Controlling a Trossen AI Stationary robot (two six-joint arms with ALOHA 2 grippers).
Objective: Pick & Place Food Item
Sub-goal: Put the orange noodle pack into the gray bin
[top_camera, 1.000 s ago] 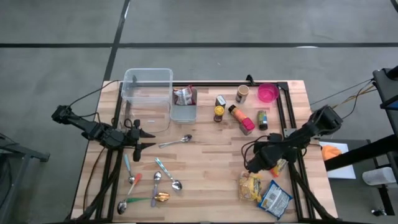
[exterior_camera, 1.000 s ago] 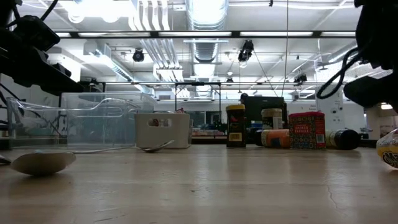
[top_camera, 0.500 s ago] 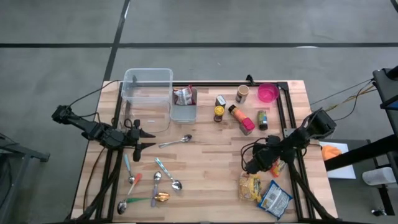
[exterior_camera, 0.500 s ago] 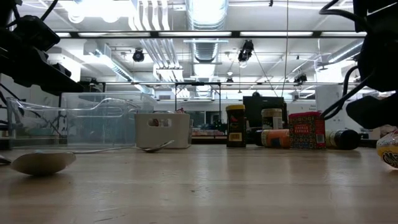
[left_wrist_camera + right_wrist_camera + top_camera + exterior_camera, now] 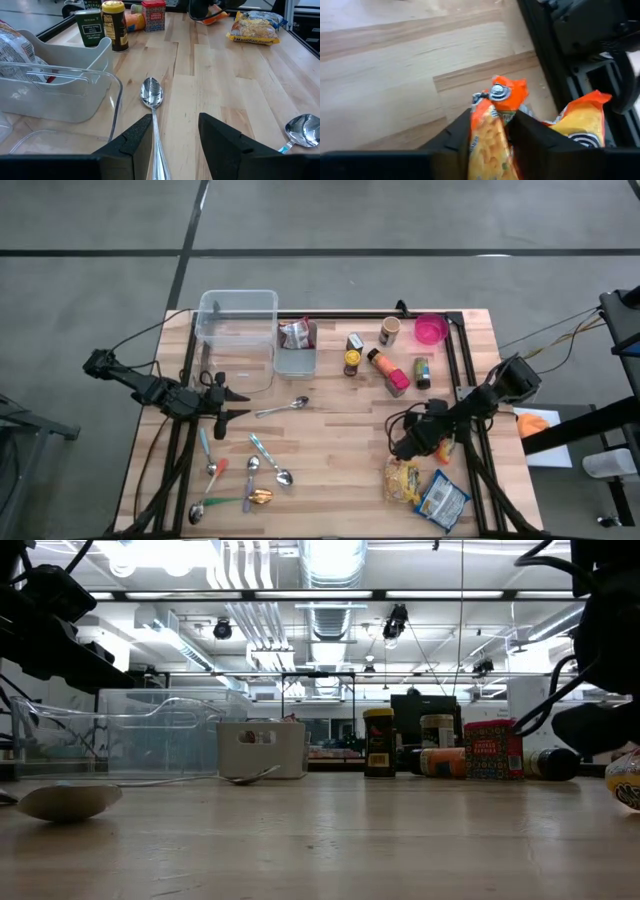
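Item: orange snack packet [image 5: 492, 132], on the table's right edge, pinched between the right gripper [image 5: 490, 131] fingers [image 5: 457, 137], narrowed onto it for lifting. Left gripper [image 5: 175, 132]: waiting beside the clear bin [image 5: 238, 332], fingers partly open, empty, over a spoon [image 5: 152, 95].

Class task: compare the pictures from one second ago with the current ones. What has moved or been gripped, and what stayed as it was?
The right hand came down toward the table's right edge and closed on the orange snack bag. The left hand stayed open over the spoon; the clear bin, bottles and cutlery stayed put.
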